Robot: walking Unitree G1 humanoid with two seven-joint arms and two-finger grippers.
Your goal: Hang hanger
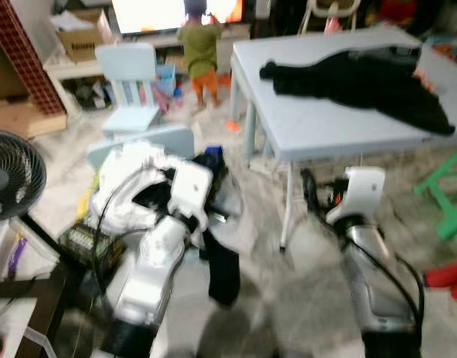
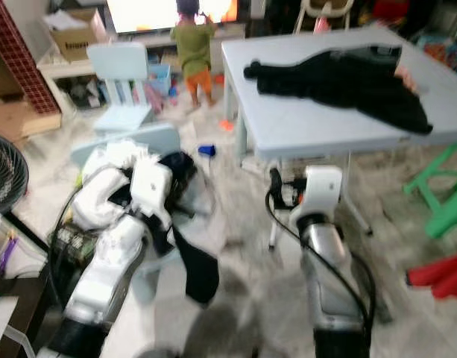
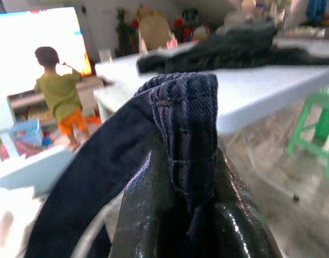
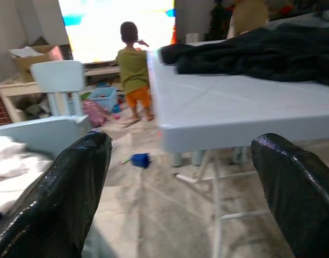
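Clamped between the two glossy black fingers (image 3: 153, 215) of the left gripper (image 3: 192, 226), a fold of dark navy denim garment (image 3: 185, 123) is held by a stitched hem or waistband edge, the rest of the cloth trailing limply below the wrist toward the marbled floor (image 1: 303, 298). No hanger can be made out anywhere in the frames; the denim is what is actually in hand, low in front of the robot and short of the near left corner of the pale grey folding table (image 1: 325, 130). The cloth is judged soft, floppy and fairly heavy for its size, unlikely to slip from a seam grip but liable to swing and drag. A hold on the thick double-stitched edge, as seen, is judged the soundest.

The right gripper (image 4: 185, 177) is held spread wide and carries nothing, aimed at the near edge of the table. A black garment (image 1: 362, 82) is laid across the far half of the tabletop. A heap of white and dark laundry (image 1: 139, 179) lies on the floor beside the left arm, a black fan (image 1: 8, 175) to the left of it. At the back, a child (image 1: 198, 48) in green and orange stands before a bright screen (image 1: 161, 11), near a pale blue small chair (image 1: 131, 82).
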